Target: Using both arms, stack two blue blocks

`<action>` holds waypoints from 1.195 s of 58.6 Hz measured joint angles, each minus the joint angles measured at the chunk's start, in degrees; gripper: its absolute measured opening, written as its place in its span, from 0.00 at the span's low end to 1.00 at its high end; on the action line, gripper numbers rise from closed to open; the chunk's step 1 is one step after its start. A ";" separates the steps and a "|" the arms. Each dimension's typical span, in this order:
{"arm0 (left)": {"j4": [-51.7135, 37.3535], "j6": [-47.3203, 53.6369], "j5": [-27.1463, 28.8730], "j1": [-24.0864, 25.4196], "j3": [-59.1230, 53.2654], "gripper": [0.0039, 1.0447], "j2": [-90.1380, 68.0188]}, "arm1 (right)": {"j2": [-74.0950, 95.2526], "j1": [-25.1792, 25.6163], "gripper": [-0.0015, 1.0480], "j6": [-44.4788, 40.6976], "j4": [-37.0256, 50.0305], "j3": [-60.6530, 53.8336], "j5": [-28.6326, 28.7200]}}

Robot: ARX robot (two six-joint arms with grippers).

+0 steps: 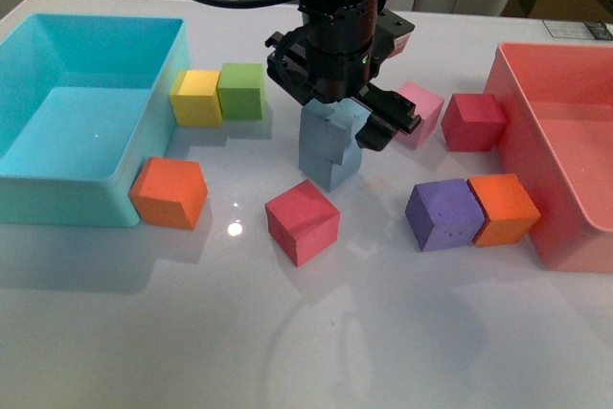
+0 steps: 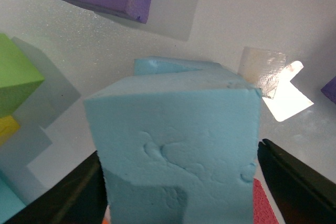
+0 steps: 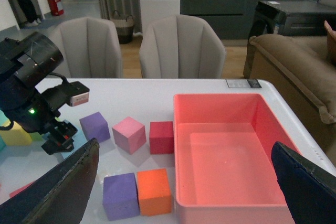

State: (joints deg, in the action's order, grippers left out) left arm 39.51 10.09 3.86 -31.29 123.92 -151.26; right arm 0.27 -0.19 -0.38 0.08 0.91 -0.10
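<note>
My left gripper (image 1: 337,117) clamps the top blue block (image 1: 330,131) on the lower block (image 1: 333,168); right gripper (image 3: 184,182) gapes open.

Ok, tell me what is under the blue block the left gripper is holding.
The second blue block sits directly beneath the held blue block, offset so one corner sticks out. The left gripper covers the held block's top, and whether the two faces touch fully is hidden.

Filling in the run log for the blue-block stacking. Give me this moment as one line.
left gripper: shut on upper blue block | lower blue block: beneath it, offset | right gripper: open, empty, back from pink bin, facing it
</note>
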 joint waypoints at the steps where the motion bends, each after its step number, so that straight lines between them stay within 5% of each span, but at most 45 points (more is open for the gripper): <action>1: 0.00 0.04 0.02 0.00 0.00 0.84 0.00 | 0.00 0.00 0.91 0.00 0.00 0.00 0.00; 5: 0.00 0.42 0.07 0.00 0.00 0.93 0.00 | 0.00 0.00 0.91 0.00 0.00 0.00 0.00; 27: -3.02 0.85 0.79 0.44 -9.14 0.92 6.82 | 0.00 0.00 0.91 0.00 0.00 0.00 0.00; 64: -29.00 -6.43 0.81 0.87 -51.89 0.92 47.01 | 0.00 0.00 0.91 0.00 0.00 0.00 0.02; 66: -42.25 -7.43 9.84 0.63 -57.22 0.85 47.10 | 0.00 0.00 0.91 0.00 0.00 0.00 0.02; 70: -61.64 -8.35 19.12 1.27 -66.55 0.74 47.93 | 0.00 0.00 0.91 0.00 0.00 0.00 0.13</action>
State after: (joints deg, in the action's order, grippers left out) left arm -22.13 1.74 22.98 -30.02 57.36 -103.33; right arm 0.27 -0.19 -0.38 0.08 0.91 0.03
